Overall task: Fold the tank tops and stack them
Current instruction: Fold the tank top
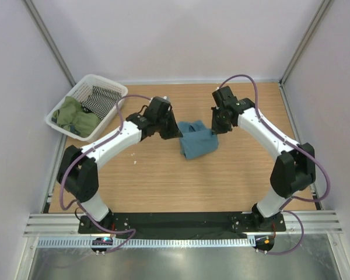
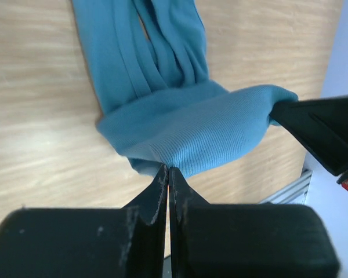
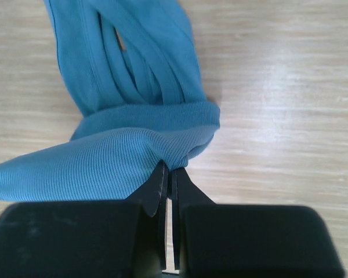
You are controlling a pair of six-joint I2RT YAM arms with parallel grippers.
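we see a wooden table (image 1: 163, 175) with a white basket (image 1: 70, 97) at its far left corner. the teal tank top (image 1: 197, 140) lies near the middle of the table, between the two arms, bunched and partly doubled over, with its straps trailing across the wood. the olive-green tank top (image 1: 76, 116) sits crumpled in the near part of the basket, beside a striped cloth (image 1: 100, 99) in the far part. the left gripper (image 2: 168, 169) has its jaws pressed together on the left end of the teal top's folded edge. the right gripper (image 3: 169, 168) is likewise pinched tight on the right end of that edge, so the ribbed fold stretches between the two.
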